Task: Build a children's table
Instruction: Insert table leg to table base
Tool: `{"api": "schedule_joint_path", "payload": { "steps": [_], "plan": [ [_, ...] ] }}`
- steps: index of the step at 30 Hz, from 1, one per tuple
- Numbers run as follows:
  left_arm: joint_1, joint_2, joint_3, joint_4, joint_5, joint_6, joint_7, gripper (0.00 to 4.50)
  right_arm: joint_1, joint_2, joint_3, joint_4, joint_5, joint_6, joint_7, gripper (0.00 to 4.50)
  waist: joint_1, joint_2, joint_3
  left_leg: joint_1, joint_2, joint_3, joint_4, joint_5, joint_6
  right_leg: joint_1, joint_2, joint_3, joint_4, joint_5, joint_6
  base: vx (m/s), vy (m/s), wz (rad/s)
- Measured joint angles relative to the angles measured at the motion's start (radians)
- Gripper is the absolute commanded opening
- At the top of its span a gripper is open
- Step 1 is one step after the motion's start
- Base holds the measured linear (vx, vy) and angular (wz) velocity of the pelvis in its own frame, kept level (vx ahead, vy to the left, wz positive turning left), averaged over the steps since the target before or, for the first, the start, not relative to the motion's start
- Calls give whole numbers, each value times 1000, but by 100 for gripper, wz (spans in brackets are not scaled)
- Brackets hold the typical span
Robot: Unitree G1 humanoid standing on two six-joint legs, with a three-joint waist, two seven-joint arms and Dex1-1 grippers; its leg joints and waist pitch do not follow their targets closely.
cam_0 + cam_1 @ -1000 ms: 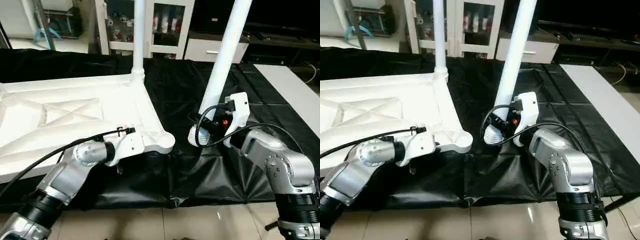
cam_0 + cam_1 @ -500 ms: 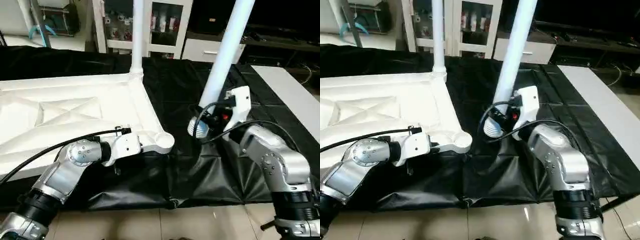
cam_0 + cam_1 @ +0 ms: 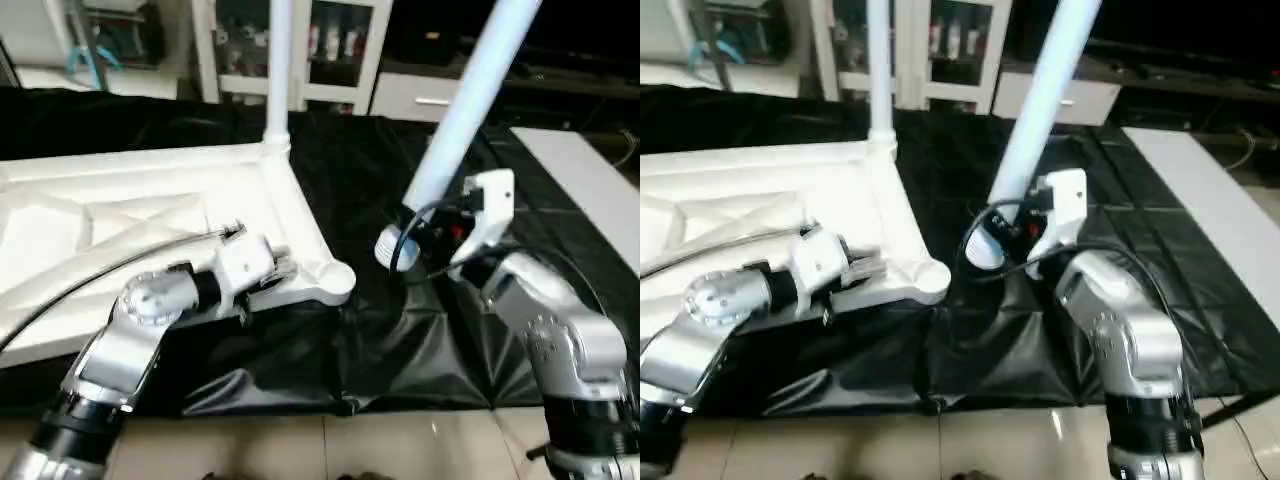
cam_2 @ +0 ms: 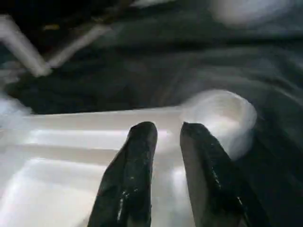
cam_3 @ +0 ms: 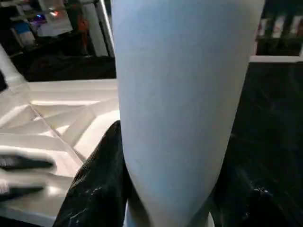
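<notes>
The white tabletop point(image 3: 120, 215) lies upside down on the black cloth, ribs showing. One white leg point(image 3: 278, 60) stands upright in its far corner socket. My right gripper point(image 3: 437, 236) is shut on a second leg point(image 3: 470, 100), which leans with its threaded end point(image 3: 388, 250) just above the cloth, a little to the right of the near corner socket point(image 3: 335, 275). In the right wrist view the black fingers point(image 5: 102, 175) clasp that leg point(image 5: 184, 94) on both sides. My left gripper point(image 4: 168, 127) hovers over the tabletop's near rim beside the socket point(image 4: 222, 113), its jaws slightly open with nothing between them.
The black cloth point(image 3: 400, 340) covers the work table up to its front edge, with tiled floor point(image 3: 330, 450) below. White cabinets point(image 3: 340, 50) stand behind. A white board point(image 3: 590, 180) lies at the far right.
My left gripper has lifted off the tabletop's near rim and its fingers have parted a little. The right gripper still holds the leg, now leaning further to the right.
</notes>
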Motion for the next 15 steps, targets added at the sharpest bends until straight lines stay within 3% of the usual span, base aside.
{"api": "schedule_joint_path", "payload": {
  "steps": [3,9,15],
  "plan": [
    [36,-115,76,-61,-11,111,166,116,69,-22,19,-63,-66,-42,-24,186,4,10,0,0,0,1,0,0,0,0,0,1,-1,0,0,0,0,0],
    [132,-320,171,-172,-60,206,411,116,179,-15,33,-167,-133,-65,-99,186,-1,29,1,-3,0,0,0,0,1,1,1,0,-2,-1,1,0,0,0],
    [203,-374,206,-229,-69,234,487,116,212,15,21,-200,-133,-61,-147,186,-22,34,-2,-12,0,-8,0,0,1,1,3,-6,-15,0,2,0,0,0]
  ]
}}
